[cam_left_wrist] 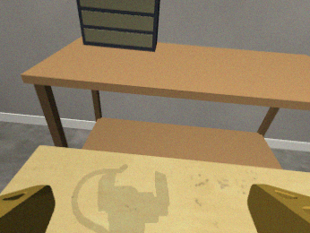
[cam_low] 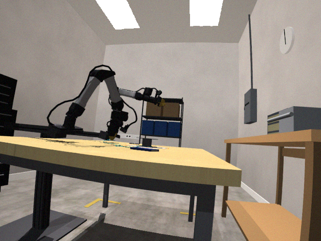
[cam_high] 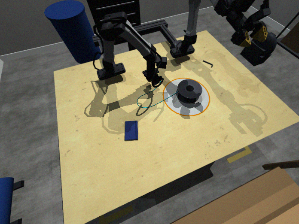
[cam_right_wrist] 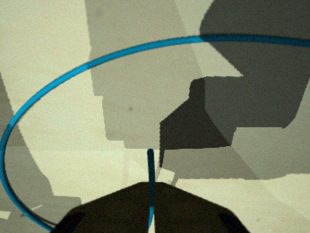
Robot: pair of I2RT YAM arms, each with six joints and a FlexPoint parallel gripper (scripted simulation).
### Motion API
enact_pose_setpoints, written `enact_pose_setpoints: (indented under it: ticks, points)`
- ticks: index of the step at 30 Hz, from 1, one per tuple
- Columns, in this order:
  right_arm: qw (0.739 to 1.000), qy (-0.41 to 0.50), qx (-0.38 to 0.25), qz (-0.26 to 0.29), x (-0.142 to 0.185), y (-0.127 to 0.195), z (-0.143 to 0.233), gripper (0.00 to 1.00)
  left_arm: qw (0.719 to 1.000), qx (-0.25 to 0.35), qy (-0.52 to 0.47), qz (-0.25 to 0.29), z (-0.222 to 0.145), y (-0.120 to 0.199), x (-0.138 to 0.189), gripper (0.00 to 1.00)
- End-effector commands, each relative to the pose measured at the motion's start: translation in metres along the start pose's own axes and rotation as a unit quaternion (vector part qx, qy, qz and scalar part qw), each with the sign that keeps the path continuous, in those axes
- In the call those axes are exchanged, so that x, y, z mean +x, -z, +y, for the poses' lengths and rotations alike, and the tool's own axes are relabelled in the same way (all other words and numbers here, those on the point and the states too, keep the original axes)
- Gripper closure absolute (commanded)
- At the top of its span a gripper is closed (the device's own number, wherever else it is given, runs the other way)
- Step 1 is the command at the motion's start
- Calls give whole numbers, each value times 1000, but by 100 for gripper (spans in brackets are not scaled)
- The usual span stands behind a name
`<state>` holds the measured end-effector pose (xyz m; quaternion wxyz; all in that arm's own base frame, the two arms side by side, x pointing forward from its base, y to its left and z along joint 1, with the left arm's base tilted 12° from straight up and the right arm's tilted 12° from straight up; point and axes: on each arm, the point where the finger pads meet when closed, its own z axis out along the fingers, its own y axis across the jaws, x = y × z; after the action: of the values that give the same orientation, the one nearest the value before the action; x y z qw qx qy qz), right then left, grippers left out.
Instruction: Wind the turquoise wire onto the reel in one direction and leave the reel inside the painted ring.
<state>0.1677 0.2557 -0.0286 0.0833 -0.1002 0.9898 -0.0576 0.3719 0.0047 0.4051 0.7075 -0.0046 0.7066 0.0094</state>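
Note:
The dark grey reel lies flat on the white disc inside the orange painted ring. The turquoise wire leaves the reel's left side in the top view, crosses the ring and curves back in a wide loop to my right gripper. That gripper is low over the table, left of the ring, shut on the wire; a short free end sticks out past its tips. My left gripper is open and empty, high up and far from the reel.
A blue notebook lies toward the front, clear of the wire loop. A black hex key lies behind the ring, apart from the reel. The arm bases stand along the table's rear edge.

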Motion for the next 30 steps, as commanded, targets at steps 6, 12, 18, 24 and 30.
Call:
enact_pose_setpoints:
  ticks: [6,12,18,24,30]
  points:
    - [1000,-4,-7,-11,-7,20,8,100,1000,10,3,1,-5,-3,3,0]
    - [1000,-4,-7,-11,-9,17,11,100,1000,10,3,1,-5,-3,3,0]
    - [1000,-4,-7,-11,-10,13,13,100,1000,10,3,1,-5,-3,3,0]
    - [1000,-4,-7,-11,-9,9,13,100,1000,10,3,1,-5,-3,3,0]
    - [1000,-4,-7,-11,-10,7,14,100,1000,10,3,1,-5,-3,3,1]
